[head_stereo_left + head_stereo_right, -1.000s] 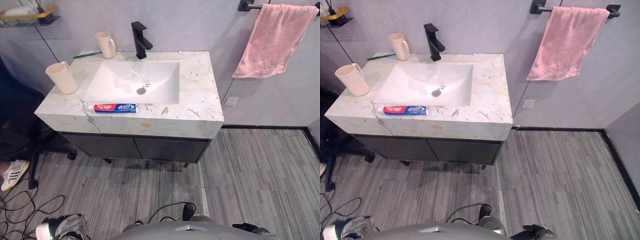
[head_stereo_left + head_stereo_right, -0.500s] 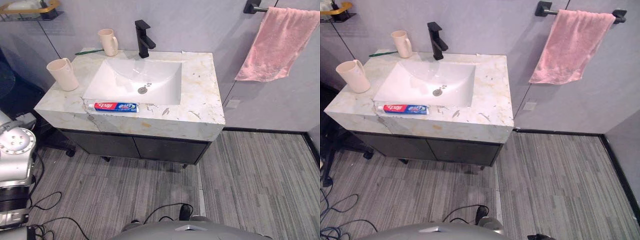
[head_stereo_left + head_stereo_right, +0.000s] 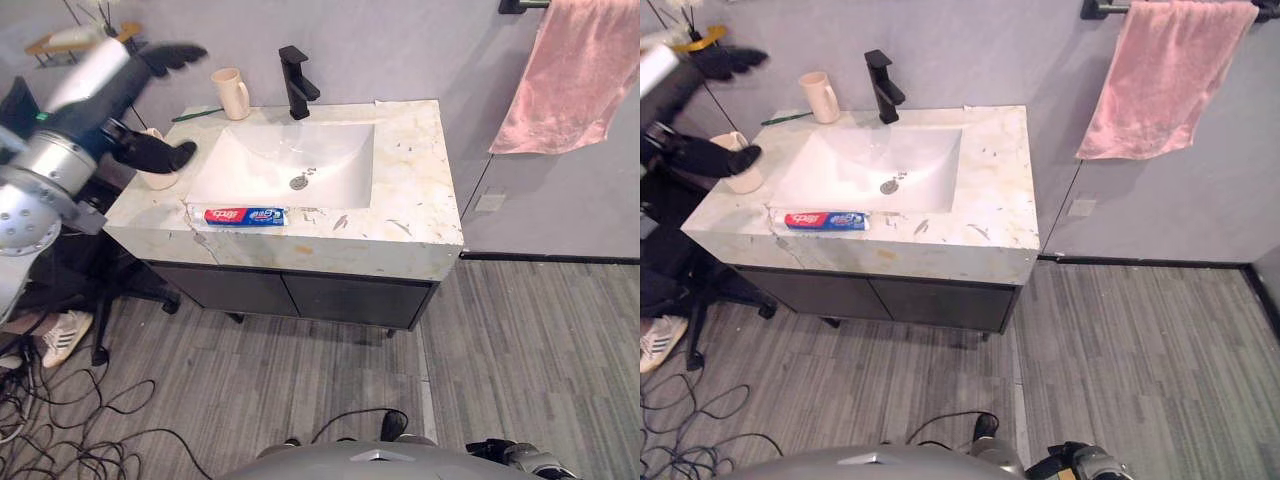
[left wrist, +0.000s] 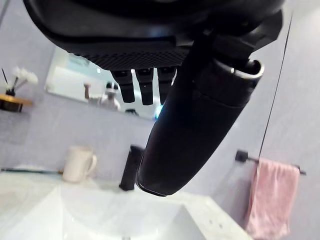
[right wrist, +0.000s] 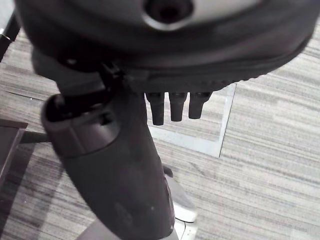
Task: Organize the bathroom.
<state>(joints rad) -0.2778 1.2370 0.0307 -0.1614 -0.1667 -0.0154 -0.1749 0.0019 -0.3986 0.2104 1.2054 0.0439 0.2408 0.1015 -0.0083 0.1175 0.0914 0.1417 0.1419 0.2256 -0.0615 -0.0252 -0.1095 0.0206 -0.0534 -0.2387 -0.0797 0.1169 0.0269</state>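
The left hand [image 3: 150, 100] is raised over the outer end of the vanity counter [image 3: 420, 190], the end farthest from the pink towel [image 3: 570, 75]. Its fingers [image 3: 175, 55] extend straight and relaxed toward the wall, and the thumb [image 3: 160, 155] is spread well apart from them; nothing is pinched or held between them. The left wrist view confirms this: the fingers run straight past the palm, with the thumb standing out separately.

Item positions, all referenced to the white sink basin [image 3: 285, 165]:

- Near cup [image 3: 158, 178]: a cream cup stands on the counter just beside the basin's outer side. The left thumb lies across its upper part; contact cannot be confirmed.
- Far cup [image 3: 231, 93]: a second cream cup with a handle stands upright behind the basin's outer rear corner, next to the black faucet [image 3: 296, 82].
- Toothbrush [image 3: 195, 115]: a green toothbrush lies flat on the counter beside the far cup, behind the basin.
- Toothpaste tube [image 3: 245, 216]: a red and blue tube lies flat on the counter strip in front of the basin, parallel to the front edge.
- Towel: hangs from a black wall bar [image 3: 1105, 9], well apart from the basin on the side opposite the cups.

The right hand [image 5: 125, 165] hangs low above the grey plank floor [image 5: 270, 150], fingers straight and holding nothing.
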